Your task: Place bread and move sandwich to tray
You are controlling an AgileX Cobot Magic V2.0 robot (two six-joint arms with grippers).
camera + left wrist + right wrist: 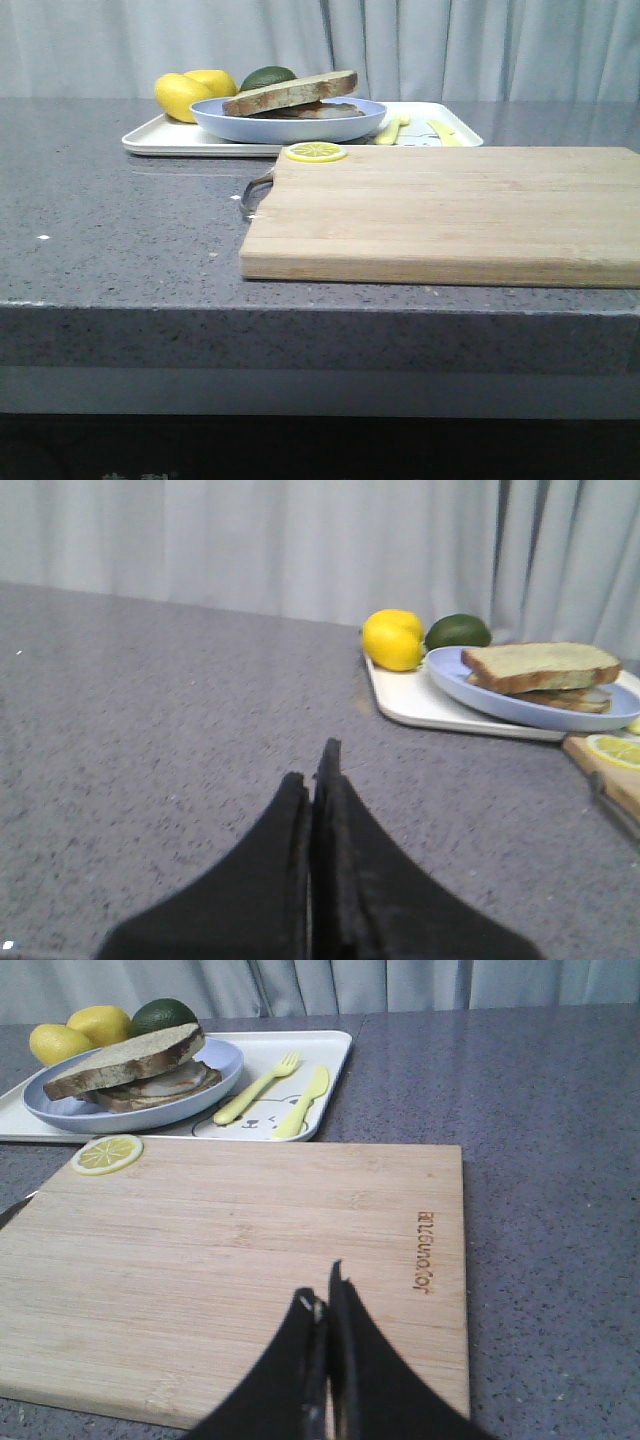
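A cutting board (pixel 440 212) is lying at the front right of the table (pixel 120 230), with a lemon slice (pixel 316 152) sitting on its far left corner. Behind the board, the tray (pixel 165 140) is carrying the plate (pixel 290 124), which is holding the sandwich (pixel 292 96), while a fork (pixel 258 1087) and a knife (pixel 302 1101) are lying on the tray to the right of the plate. Two lemons (pixel 192 93) and an avocado (pixel 267 76) are resting at the tray's far left, behind the plate.
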